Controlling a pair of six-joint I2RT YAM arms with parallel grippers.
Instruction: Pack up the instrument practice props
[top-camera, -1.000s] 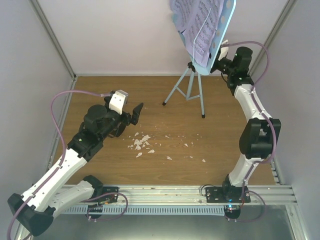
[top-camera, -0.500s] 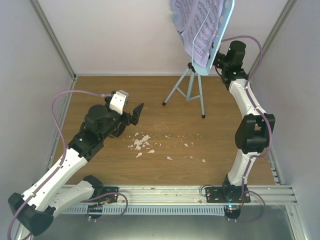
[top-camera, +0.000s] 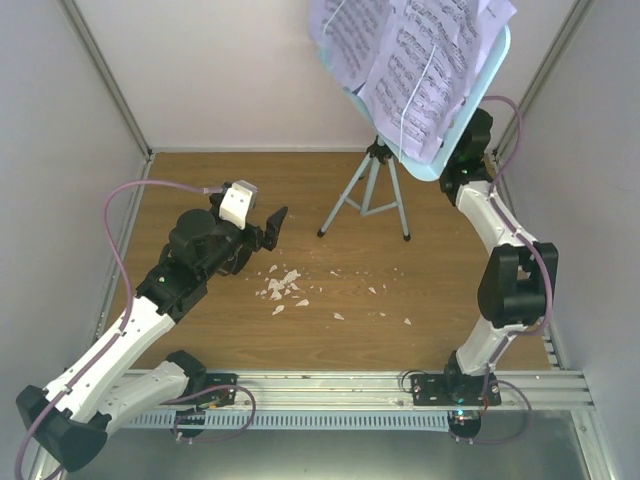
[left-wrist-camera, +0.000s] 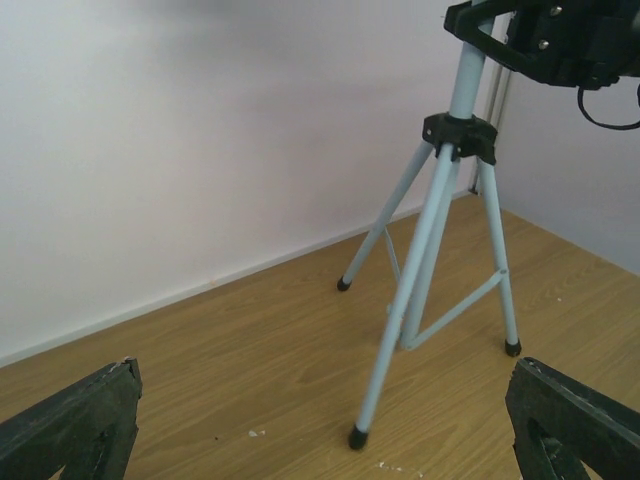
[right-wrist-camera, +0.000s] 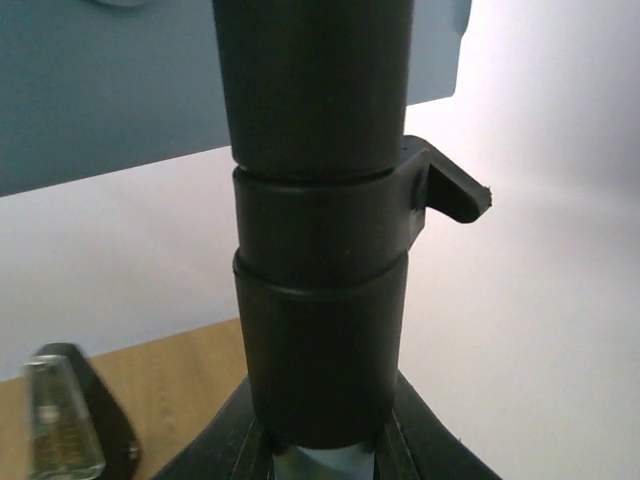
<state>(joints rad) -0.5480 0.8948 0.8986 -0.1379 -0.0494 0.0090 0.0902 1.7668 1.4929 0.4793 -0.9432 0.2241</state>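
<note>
**Tripod base of music stand (left-wrist-camera: 425, 250), on wooden bench (left-wrist-camera: 200, 370)**

Light blue; three splayed legs, each tipped with a black foot, thin braces running to the centre tube. Black collar (left-wrist-camera: 458, 135) gathers the legs below the post. Right arm (left-wrist-camera: 570, 40), black, meets the post at the top edge. Left hand (left-wrist-camera: 320, 400): two black fingers (left-wrist-camera: 70, 425) spread wide at the lower corners. White crumbs (left-wrist-camera: 255, 433) near the front foot.

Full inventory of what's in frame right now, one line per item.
music stand: 1, light blue with black joints, far side, right of centre
sheet music: several pages, lilac, on the stand's desk
crumbs: many, white, scattered mid-table
table: 1, brown wood
left fingers: 2, black, open, left of crumbs
right fingers: 2, black, closed on the stand's post
</note>
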